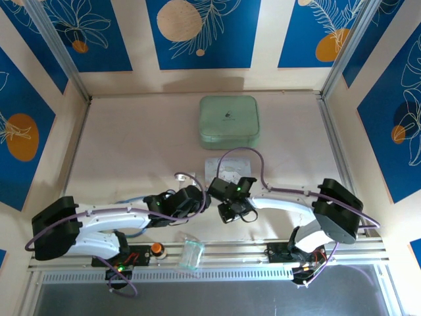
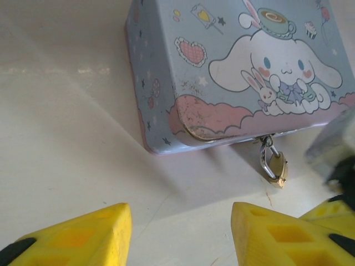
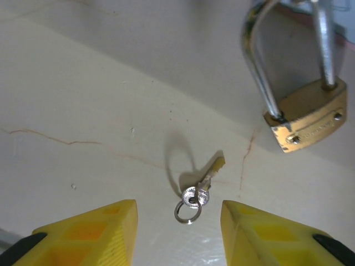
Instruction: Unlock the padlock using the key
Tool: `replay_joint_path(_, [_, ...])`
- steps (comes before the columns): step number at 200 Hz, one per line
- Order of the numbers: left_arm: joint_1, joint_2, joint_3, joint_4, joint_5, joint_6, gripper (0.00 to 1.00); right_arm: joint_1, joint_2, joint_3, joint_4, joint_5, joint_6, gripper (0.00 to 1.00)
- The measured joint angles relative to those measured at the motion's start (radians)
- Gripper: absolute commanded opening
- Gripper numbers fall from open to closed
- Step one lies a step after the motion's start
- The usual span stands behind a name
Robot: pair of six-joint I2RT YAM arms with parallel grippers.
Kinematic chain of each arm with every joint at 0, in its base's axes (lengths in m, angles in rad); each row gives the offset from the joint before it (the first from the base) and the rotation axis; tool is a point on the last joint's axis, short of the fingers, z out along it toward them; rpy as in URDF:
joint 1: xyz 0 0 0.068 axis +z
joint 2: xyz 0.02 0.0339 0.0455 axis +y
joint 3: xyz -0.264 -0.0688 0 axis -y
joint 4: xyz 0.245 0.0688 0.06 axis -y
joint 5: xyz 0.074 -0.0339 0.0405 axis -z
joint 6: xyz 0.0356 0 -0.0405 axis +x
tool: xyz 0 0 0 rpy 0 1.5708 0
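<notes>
The brass padlock hangs by its silver shackle from the front hasp of a pale blue cartoon tin. In the right wrist view the padlock is at the upper right, its shackle closed. The small silver key with a thin ring lies flat on the table. My right gripper is open, its yellow fingers on either side of the key and not touching it. My left gripper is open and holds nothing, a short way in front of the tin and left of the padlock.
A pale green case sits at the back of the table. The tin lies just beyond both wrists in the top view. A clear plastic piece and an orange button sit on the near rail.
</notes>
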Motion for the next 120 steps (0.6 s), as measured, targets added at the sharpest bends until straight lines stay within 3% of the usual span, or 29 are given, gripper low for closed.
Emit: replay_joint_path(120, [0.001, -0.004, -0.023, -0.039, -0.037, -0.017, 0.50, 0.079, 0.157, 0.051, -0.073, 0.118, -0.010, 0.35])
